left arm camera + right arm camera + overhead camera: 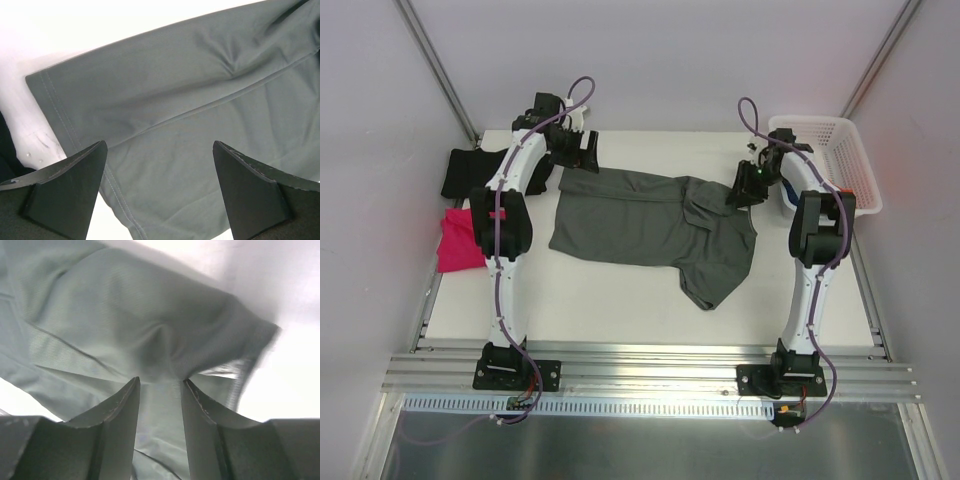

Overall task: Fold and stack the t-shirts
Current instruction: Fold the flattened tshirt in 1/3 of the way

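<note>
Two ends of your dark grey t-shirt (630, 220), spread on the desk (610, 300), are covered: the left gripper (160, 147) hangs released over the hem corner, ready to pinch, while the right gripper (161, 382) is part open around a sleeve-side pucker between its fingers, for folding.

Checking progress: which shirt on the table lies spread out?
The dark grey t-shirt, in the middle; the black t-shirt and magenta t-shirt sit as small bundles at the left.
</note>
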